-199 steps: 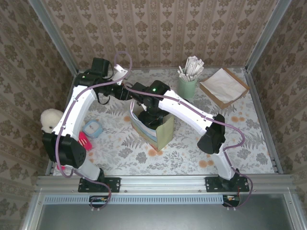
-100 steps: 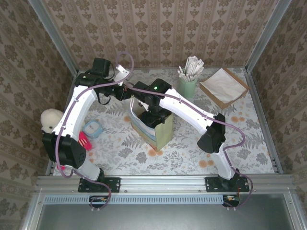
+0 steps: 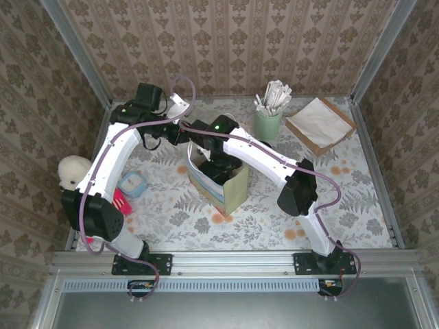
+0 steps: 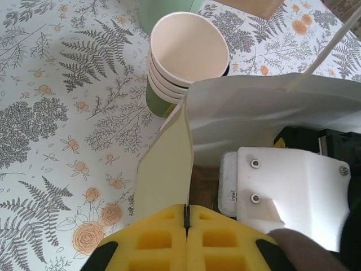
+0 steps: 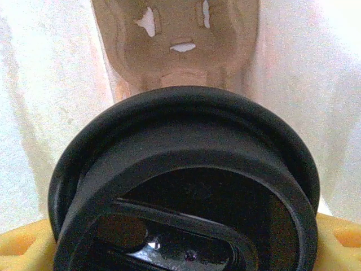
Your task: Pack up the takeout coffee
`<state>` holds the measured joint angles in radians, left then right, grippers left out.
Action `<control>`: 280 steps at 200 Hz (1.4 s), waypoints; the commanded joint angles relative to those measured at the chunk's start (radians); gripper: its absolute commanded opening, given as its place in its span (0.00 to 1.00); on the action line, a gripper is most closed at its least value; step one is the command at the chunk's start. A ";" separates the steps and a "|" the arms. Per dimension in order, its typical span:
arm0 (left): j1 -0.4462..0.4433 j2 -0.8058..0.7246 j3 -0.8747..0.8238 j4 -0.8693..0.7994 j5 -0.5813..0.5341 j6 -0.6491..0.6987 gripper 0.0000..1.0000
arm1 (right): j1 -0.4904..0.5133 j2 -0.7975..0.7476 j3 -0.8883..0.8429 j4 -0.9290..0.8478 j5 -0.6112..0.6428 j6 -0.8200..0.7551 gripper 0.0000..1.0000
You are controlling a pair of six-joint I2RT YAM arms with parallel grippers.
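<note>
The takeout coffee shows its round black lid [image 5: 186,186] close up in the right wrist view. My right gripper [image 5: 180,251] is shut on it, with yellow pads [image 5: 20,243] at both sides. It hangs inside the white-lined paper bag [image 3: 221,184], above a brown cardboard cup carrier [image 5: 177,45] at the bag's bottom. My left gripper [image 4: 186,213] is shut on the bag's pale-green rim [image 4: 169,164] and holds that side up. From above, the left gripper [image 3: 185,131] is at the bag's back-left corner and the right gripper [image 3: 218,162] reaches down into the bag's mouth.
A stack of lidless green cups [image 4: 183,59] stands just behind the bag. A pale-green holder of white sticks [image 3: 267,122] and a tray of napkins [image 3: 320,125] are at the back right. A white plush [image 3: 71,171], a blue object [image 3: 130,184] and a pink item [image 3: 122,204] lie left.
My left gripper has shut on the bag's rim. The right arm's elbow has swung a little to the left while its gripper stays in the bag.
</note>
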<state>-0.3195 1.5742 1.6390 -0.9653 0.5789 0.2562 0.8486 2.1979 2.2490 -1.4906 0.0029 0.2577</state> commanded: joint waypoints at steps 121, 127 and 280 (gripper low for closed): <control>0.052 -0.098 -0.065 0.122 -0.077 -0.015 0.00 | 0.003 -0.198 -0.244 -0.023 0.038 -0.029 0.57; 0.051 -0.098 -0.068 0.120 -0.071 -0.015 0.00 | 0.003 -0.198 -0.243 -0.023 0.041 -0.027 0.57; -0.030 -0.124 -0.072 0.163 -0.219 -0.122 0.00 | 0.035 -0.129 -0.092 -0.030 0.039 -0.005 0.56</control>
<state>-0.3496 1.4925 1.5646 -0.8215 0.4126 0.1631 0.8757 2.0815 2.1609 -1.4548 0.0189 0.2375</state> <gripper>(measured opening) 0.047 0.789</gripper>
